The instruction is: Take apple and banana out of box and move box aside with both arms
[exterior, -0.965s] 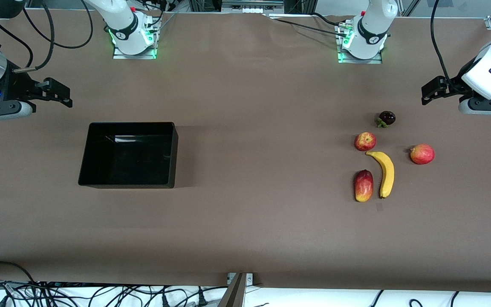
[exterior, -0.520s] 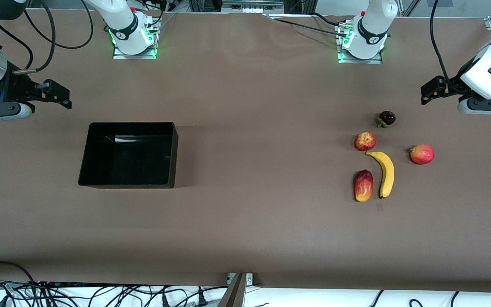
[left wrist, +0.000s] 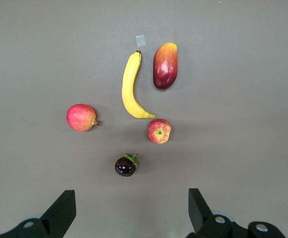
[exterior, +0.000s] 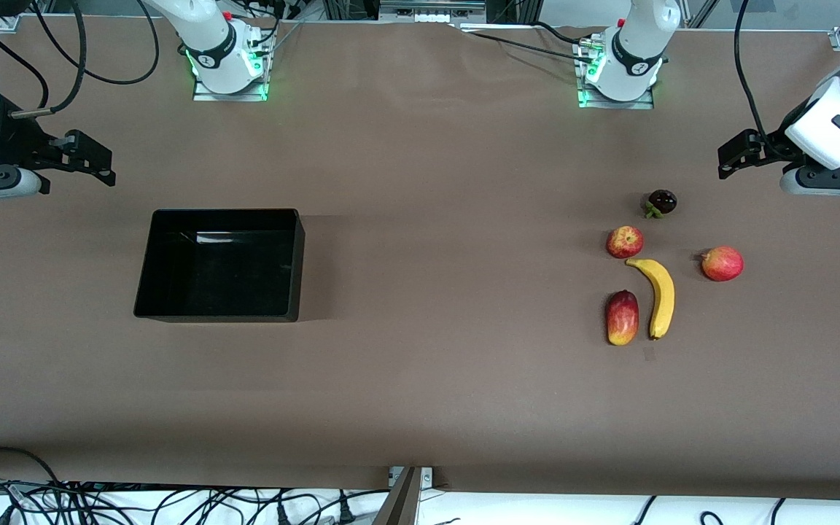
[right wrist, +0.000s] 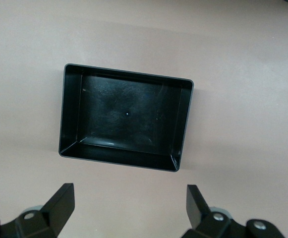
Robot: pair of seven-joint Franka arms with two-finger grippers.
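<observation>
The black box (exterior: 224, 213) sits empty toward the right arm's end of the table. Toward the left arm's end lie the yellow banana (exterior: 660, 295) and, touching its stem end, the small red apple (exterior: 624, 241). My left gripper (exterior: 735, 157) hangs open and empty above bare table beside the fruit. The left wrist view shows the banana (left wrist: 130, 89) and apple (left wrist: 158, 131) ahead of the left gripper (left wrist: 131, 208). My right gripper (exterior: 95, 157) hangs open, beside the box. In the right wrist view the box (right wrist: 183, 119) lies ahead of the right gripper (right wrist: 129, 206).
A pinkish-red pomegranate (exterior: 722, 263), an oblong red-and-yellow mango (exterior: 622, 317) and a dark mangosteen (exterior: 661, 202) lie around the banana. A small tape patch (exterior: 649, 354) sits nearer the front camera. Cables run along the table's front edge.
The right gripper has drawn back slightly toward its own end of the table. The left gripper has barely shifted. Nothing on the table has moved.
</observation>
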